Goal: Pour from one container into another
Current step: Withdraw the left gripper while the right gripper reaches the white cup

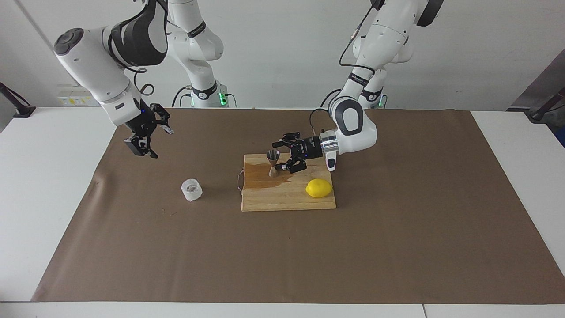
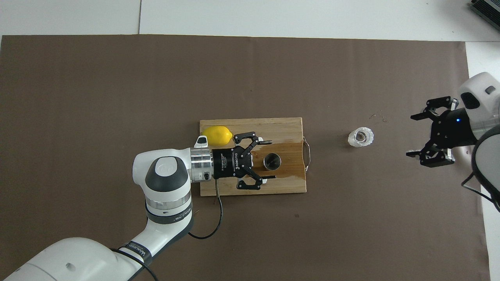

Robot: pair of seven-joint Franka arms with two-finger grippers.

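Observation:
The silver jigger stands upright on the wooden cutting board, in a wet brown stain; it also shows in the overhead view. My left gripper is low over the board and open, with one finger on each side of the jigger. The clear textured glass cup stands upright on the brown mat, off the board toward the right arm's end. My right gripper is open and empty, raised over the mat beside the cup toward the right arm's end.
A yellow lemon lies on the board toward the left arm's end. The brown stain covers the board's handle end. A brown mat covers most of the white table.

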